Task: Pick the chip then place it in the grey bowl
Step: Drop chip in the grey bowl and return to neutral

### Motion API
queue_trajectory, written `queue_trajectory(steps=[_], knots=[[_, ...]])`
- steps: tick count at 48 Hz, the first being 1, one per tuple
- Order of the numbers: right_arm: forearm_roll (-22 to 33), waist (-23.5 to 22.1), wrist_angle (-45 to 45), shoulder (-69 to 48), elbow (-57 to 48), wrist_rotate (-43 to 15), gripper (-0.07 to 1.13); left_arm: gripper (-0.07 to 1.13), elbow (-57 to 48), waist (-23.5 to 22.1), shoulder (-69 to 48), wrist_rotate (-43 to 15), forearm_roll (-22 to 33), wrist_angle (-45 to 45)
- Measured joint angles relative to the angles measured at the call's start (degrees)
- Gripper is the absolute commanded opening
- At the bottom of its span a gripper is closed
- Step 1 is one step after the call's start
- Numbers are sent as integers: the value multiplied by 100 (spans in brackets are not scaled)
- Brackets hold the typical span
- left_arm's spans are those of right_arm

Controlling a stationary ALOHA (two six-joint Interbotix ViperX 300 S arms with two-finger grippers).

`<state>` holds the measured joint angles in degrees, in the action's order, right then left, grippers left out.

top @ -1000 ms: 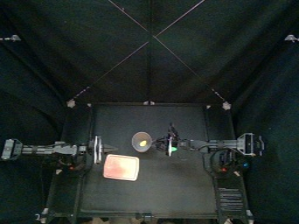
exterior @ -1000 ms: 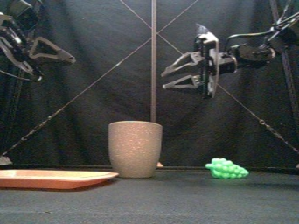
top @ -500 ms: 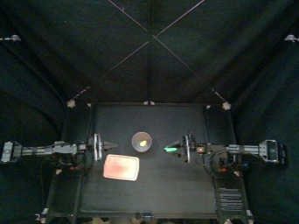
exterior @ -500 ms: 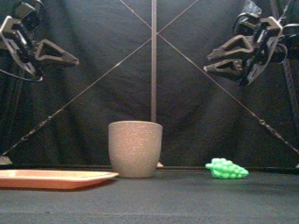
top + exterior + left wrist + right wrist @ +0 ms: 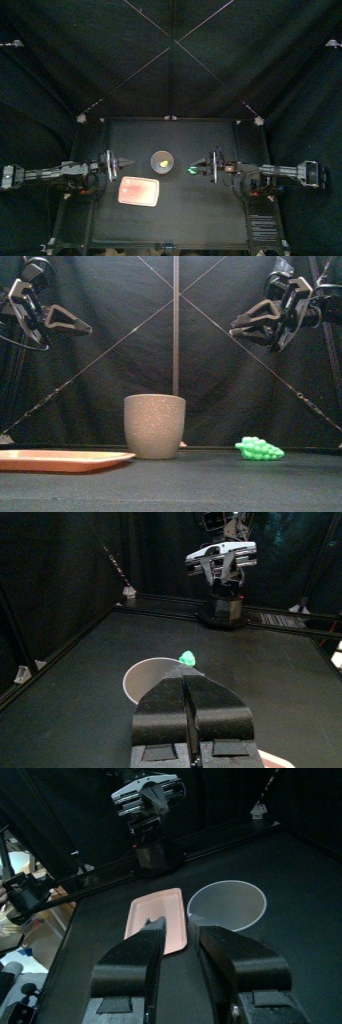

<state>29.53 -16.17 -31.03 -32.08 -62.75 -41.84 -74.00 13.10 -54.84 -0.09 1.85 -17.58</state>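
Front view: left gripper [image 5: 88, 328] high, jaws together; right gripper [image 5: 237, 323] equally high, jaws apart. Chip [image 5: 162, 161] inside grey cup [image 5: 154, 426], orientation indiscernible.

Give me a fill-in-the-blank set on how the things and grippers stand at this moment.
1. In the front view, the grey cup stands ___ on the table, with the pink tray on one side and the green toy on the other.
2. The left gripper has its jaws ___.
3. The right gripper has its jaws ___, holding nothing.
Missing words: upright; shut; open.
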Motion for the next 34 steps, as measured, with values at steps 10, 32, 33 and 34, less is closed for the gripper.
queue_trajectory(steps=[10, 32, 33, 34], knots=[[44, 202, 0, 457, 132, 0, 68, 1, 0, 88, 0, 0, 53, 0], [35, 325, -9, 1099, 343, 0, 68, 1, 0, 97, 53, 0, 53, 0], [26, 325, -9, 1107, 343, 0, 68, 1, 0, 88, 62, 0, 53, 0], [26, 325, -9, 1107, 343, 0, 68, 1, 0, 88, 88, 0, 53, 0]])
